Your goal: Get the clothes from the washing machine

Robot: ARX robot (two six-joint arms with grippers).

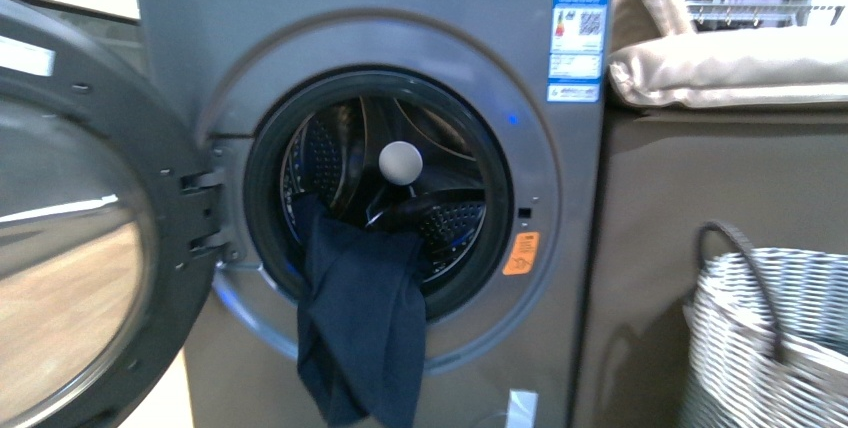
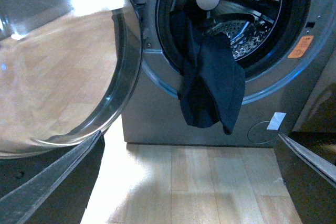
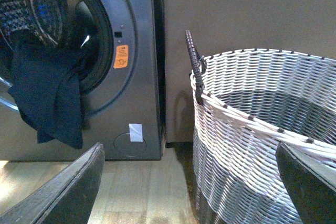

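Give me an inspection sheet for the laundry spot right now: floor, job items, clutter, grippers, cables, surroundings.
Surface: wooden floor, light planks.
Job's things: washer with its door swung open; navy garment hanging out over the porthole rim, upper end inside the drum.
Clutter: nothing seen.
Grippers: left gripper and right gripper both open, empty, clear of the garment.
Cables: nothing seen.
Surroundings: woven basket to the washer's right; cushions on a brown cabinet.
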